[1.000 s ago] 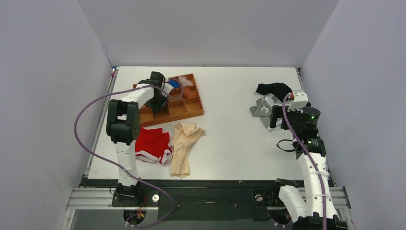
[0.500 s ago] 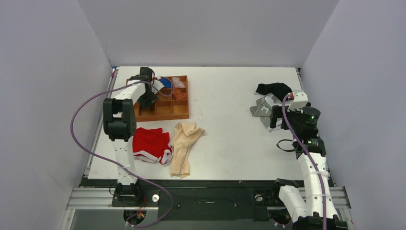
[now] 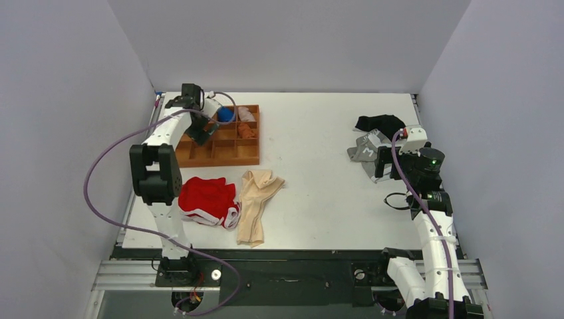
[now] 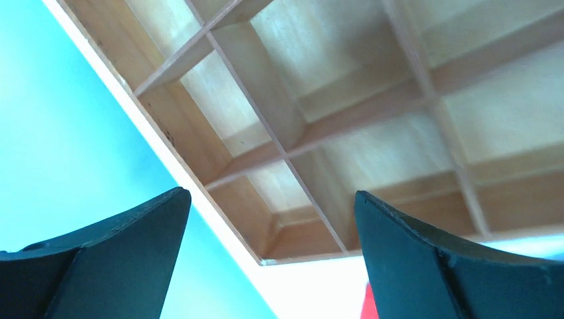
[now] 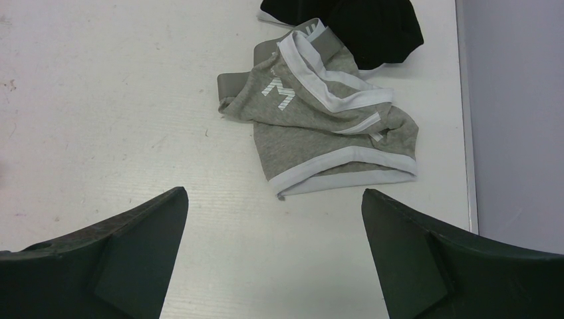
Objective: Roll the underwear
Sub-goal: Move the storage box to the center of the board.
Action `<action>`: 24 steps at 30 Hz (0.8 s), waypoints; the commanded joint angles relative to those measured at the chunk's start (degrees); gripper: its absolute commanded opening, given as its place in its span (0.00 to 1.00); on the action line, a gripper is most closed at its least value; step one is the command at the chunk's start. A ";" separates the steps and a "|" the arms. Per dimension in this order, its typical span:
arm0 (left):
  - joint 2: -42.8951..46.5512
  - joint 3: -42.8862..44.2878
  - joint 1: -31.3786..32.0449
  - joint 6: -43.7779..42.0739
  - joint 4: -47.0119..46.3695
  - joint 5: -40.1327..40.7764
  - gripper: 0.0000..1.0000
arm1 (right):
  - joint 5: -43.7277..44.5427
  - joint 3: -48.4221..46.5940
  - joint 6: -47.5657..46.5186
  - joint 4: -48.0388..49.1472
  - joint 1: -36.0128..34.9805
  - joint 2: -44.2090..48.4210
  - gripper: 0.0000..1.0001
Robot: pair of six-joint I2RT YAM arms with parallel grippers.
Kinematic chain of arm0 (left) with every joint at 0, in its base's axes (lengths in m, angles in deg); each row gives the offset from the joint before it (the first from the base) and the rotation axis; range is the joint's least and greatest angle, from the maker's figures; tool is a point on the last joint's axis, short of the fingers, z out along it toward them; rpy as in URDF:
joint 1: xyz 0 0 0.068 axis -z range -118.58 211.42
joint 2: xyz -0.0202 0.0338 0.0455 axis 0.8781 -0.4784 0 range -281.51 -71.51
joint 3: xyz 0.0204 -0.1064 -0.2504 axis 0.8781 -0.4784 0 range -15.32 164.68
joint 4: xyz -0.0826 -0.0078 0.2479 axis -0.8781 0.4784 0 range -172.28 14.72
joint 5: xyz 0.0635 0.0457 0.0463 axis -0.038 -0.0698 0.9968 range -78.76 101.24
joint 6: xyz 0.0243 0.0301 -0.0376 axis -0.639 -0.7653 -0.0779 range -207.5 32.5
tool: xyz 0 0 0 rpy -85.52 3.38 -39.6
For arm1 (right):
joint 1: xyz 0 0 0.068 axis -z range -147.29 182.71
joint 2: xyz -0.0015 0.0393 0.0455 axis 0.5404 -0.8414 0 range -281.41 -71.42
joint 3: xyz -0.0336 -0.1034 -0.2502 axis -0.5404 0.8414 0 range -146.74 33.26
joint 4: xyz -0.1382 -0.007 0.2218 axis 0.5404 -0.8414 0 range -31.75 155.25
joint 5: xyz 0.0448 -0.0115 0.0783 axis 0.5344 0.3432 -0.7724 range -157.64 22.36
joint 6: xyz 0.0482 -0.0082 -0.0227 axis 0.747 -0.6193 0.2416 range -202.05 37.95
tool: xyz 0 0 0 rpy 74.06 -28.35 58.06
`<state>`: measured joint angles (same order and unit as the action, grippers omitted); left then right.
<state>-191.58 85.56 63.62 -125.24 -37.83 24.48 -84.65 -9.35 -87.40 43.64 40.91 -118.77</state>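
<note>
The underwear [image 3: 256, 199] is a pale beige garment lying loosely folded lengthwise on the table near the front, right of the red garment [image 3: 209, 199]. My left gripper [image 3: 199, 131] is open and empty above the left part of the wooden compartment tray [image 3: 229, 158], far behind the underwear. In the left wrist view its jaws stand wide apart [image 4: 269, 195] over empty tray compartments [image 4: 372, 139]. My right gripper [image 3: 381, 164] is open and empty at the right side, just in front of the grey garment [image 3: 365, 150]; the right wrist view [image 5: 273, 193] shows bare table between its fingers.
The tray holds a blue roll [image 3: 225, 114] and pink and orange rolls [image 3: 247, 114] in its back compartments. A grey garment with white waistband [image 5: 319, 126] and a black garment [image 5: 359, 26] lie at the back right. Walls enclose the table on three sides.
The tray has shifted left and turned square to the table edge. My left gripper has moved back and left with it. The right arm and the garments have not moved.
</note>
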 commanded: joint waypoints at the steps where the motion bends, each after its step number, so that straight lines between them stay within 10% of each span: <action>1: 12.57 -5.07 0.16 12.01 -1.55 -10.21 0.95 | -0.17 -0.41 -0.11 1.07 -0.03 -0.05 1.00; 13: 19.00 -21.95 3.32 32.97 -12.61 -16.75 0.97 | -0.12 -0.22 -0.32 1.05 -0.03 0.84 1.00; 24: 13.06 -18.99 3.17 42.47 -12.00 -19.59 0.91 | -0.12 -0.08 -0.37 1.04 0.03 1.36 1.00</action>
<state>-176.17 63.20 66.98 -88.15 -47.74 6.97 -84.65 -9.35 -87.40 43.64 40.94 -118.68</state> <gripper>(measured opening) 0.927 0.999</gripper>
